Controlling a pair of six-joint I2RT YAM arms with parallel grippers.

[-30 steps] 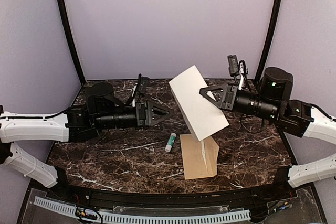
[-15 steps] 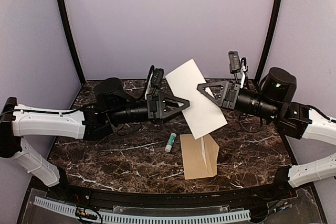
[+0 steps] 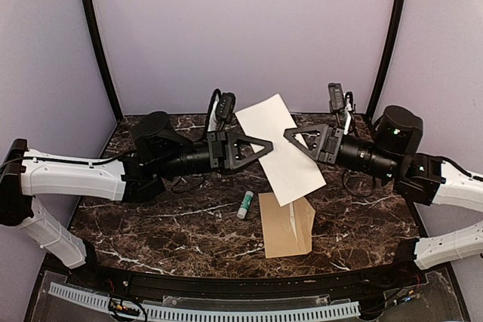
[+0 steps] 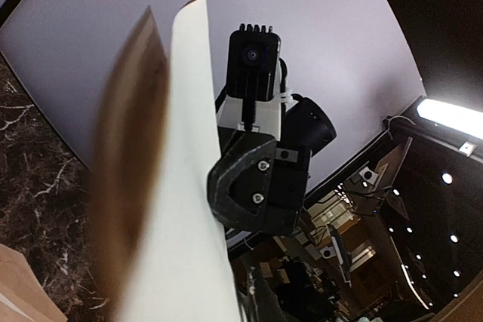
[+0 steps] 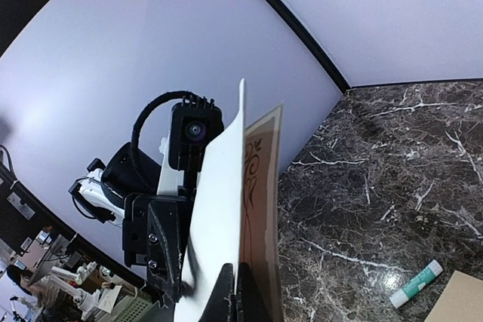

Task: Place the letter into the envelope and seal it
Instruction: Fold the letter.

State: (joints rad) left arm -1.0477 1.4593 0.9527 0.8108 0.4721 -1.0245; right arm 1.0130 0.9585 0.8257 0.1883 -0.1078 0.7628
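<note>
Right gripper is clamping the letter aloft, left gripper at its edge, hold unclear, while the near envelope is lying unfilled, unsealed.

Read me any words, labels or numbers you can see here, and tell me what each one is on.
No text can be read.
Glue stick: green label, too small to read.
Tan surface behind the letter: dark curly printed mark, no legible letters.
Envelope: no print visible.
</note>
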